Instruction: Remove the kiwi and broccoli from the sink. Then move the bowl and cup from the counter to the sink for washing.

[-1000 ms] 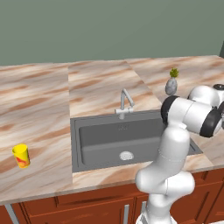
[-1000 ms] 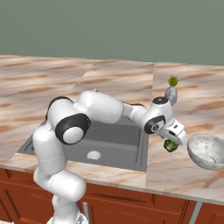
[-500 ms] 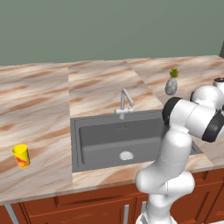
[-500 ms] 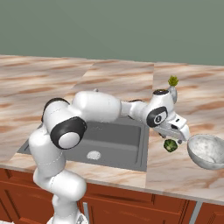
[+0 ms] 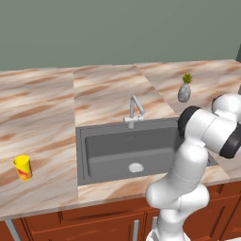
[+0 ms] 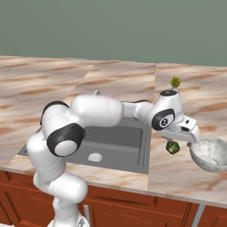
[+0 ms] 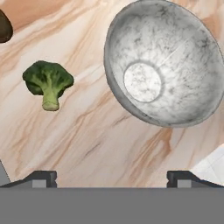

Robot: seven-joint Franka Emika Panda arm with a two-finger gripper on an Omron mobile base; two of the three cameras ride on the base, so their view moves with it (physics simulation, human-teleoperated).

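Marble surface under my hand: broccoli lying loose beside bowl, apart; fingers spread wide, holding nothing.

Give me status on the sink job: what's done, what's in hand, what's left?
Done: broccoli lies on the counter beside the bowl, kiwi too; sink looks cleared. In hand: nothing; the gripper is open above the counter near the bowl. Left: bowl and cup into the sink.
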